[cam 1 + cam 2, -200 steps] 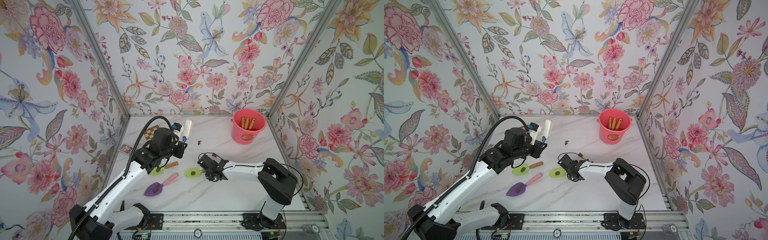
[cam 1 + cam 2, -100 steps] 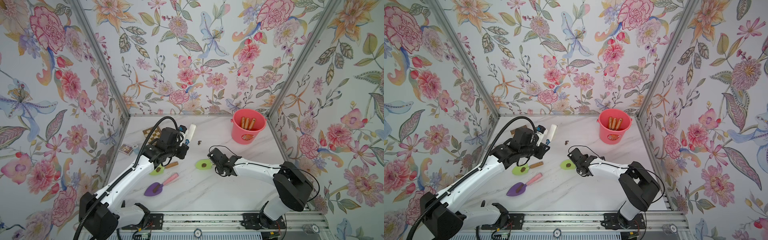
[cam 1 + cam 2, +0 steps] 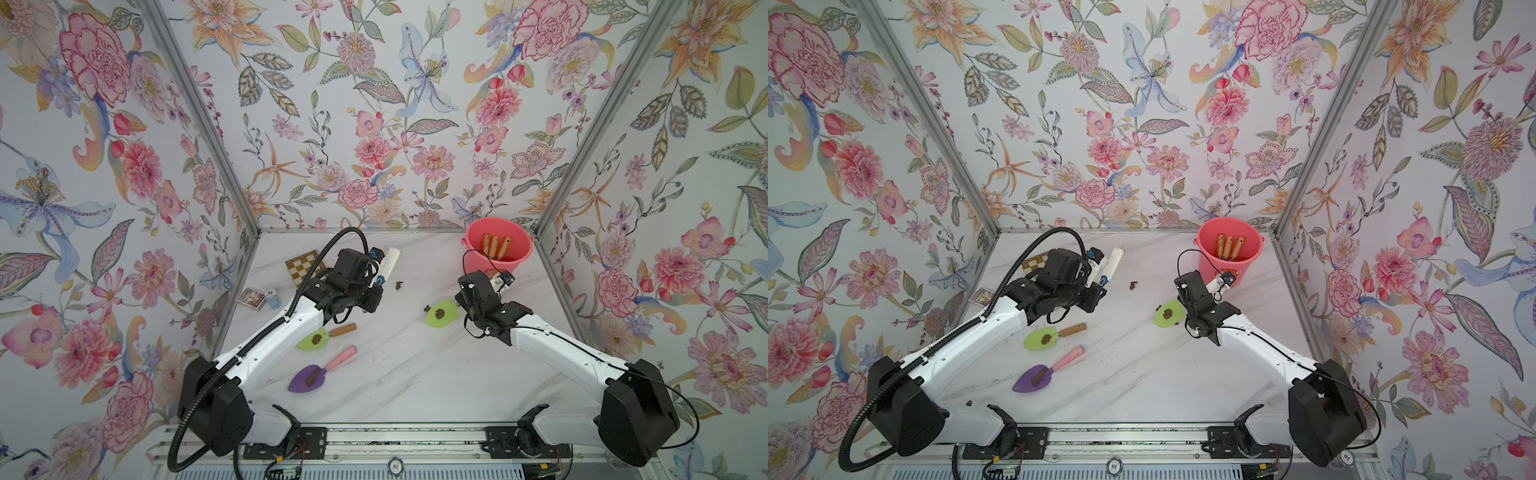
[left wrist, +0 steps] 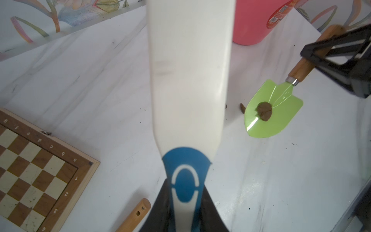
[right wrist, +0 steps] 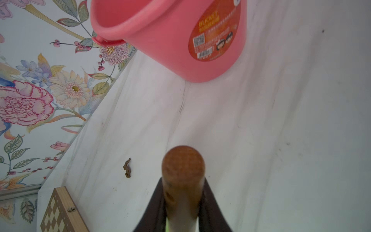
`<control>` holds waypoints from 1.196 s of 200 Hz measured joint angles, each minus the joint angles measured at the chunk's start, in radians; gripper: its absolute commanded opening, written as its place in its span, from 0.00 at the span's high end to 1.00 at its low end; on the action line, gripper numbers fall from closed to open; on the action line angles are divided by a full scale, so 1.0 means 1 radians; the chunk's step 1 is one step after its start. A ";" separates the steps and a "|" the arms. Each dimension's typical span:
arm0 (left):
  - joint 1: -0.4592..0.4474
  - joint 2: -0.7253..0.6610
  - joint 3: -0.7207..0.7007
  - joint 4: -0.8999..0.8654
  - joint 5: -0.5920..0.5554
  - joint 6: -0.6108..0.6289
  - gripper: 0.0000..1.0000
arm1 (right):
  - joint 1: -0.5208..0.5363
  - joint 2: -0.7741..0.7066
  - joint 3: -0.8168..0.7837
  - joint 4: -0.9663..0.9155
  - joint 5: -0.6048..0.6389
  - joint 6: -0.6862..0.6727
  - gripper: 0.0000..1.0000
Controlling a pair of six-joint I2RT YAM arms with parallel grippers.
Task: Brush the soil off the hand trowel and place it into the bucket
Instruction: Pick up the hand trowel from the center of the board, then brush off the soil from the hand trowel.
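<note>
While in right fingers, soiled trowel

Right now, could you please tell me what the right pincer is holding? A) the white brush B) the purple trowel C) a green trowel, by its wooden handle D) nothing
C: the right pincer is shut around the wooden handle of a green trowel, with a soil lump sitting on its blade.
</note>
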 measured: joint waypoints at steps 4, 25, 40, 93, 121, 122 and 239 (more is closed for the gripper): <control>-0.008 0.010 0.009 -0.003 -0.012 0.011 1.00 | -0.020 -0.006 0.000 0.006 -0.017 -0.032 0.82; -0.070 0.043 0.038 -0.008 -0.078 0.072 1.00 | -0.121 -0.014 0.003 0.033 -0.131 -0.198 0.81; -0.121 0.046 0.039 -0.019 -0.111 0.105 1.00 | -0.174 -0.005 0.021 0.033 -0.222 -0.301 0.82; -0.276 0.078 0.039 -0.020 -0.246 0.205 1.00 | -0.230 0.132 0.248 0.024 -0.479 -0.569 0.84; -0.307 0.157 0.047 -0.003 -0.293 0.253 1.00 | -0.234 0.208 0.349 0.010 -0.577 -0.642 0.84; -0.308 0.163 0.048 -0.003 -0.294 0.256 1.00 | -0.234 0.212 0.352 0.009 -0.582 -0.645 0.84; -0.309 0.328 0.153 0.075 -0.389 0.323 1.00 | -0.231 0.288 0.435 -0.040 -0.746 -0.731 0.85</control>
